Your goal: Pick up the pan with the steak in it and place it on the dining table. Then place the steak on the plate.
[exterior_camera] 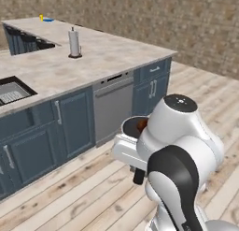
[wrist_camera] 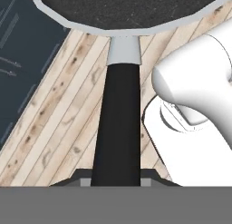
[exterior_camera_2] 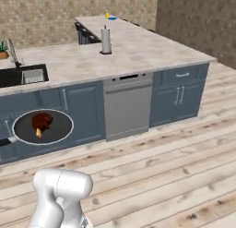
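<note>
The black pan (exterior_camera_2: 55, 130) with its silvery rim hangs level in the air over the wooden floor, in front of the blue cabinets. The reddish-brown steak (exterior_camera_2: 41, 122) lies inside it, near the middle. In the left base view my arm covers most of the pan (exterior_camera: 130, 127), and a bit of the steak (exterior_camera: 141, 126) peeks out. The hand view looks along the straight black handle (wrist_camera: 117, 123) up to the pan's rim (wrist_camera: 131, 10). My gripper (wrist_camera: 116, 182) is shut on the handle. The dining table and the plate are out of view.
A stone counter (exterior_camera: 93, 57) on dark blue cabinets runs ahead, with a dishwasher front (exterior_camera_2: 126, 105), a sink (exterior_camera_2: 23, 75) and a paper towel roll (exterior_camera_2: 106, 40). Plank floor (exterior_camera_2: 175, 167) spreads open to the right. A brick wall stands behind.
</note>
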{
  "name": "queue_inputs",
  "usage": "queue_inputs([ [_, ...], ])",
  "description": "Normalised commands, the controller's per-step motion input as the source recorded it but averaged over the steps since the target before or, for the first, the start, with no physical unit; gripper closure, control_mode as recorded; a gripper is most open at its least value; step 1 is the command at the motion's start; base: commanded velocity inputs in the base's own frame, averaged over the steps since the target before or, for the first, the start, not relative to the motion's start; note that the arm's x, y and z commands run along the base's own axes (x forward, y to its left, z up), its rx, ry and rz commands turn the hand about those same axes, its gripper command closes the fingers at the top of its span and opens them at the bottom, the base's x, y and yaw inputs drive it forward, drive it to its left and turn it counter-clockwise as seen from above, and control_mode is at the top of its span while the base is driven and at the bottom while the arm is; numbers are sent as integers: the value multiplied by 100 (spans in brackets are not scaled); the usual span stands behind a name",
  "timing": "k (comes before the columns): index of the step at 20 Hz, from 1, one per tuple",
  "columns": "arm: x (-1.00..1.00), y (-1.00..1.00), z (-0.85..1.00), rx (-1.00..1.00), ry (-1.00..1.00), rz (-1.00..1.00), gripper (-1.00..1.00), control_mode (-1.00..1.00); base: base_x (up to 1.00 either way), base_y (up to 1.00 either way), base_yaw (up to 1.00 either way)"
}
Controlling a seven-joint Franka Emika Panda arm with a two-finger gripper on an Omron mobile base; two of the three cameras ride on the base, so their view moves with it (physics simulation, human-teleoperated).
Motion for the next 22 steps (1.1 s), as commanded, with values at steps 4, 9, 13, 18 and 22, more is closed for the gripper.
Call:
queue_inputs([
  [4,0,0,0,0,0,0,100,100,13,-3,42],
  [9,0,0,0,0,0,0,100,100,12,-3,42],
  [13,0,0,0,0,0,0,100,100,4,0,39],
  [18,0,0,0,0,0,0,100,100,-2,-2,18],
  [22,0,0,0,0,0,0,100,100,63,0,0],
])
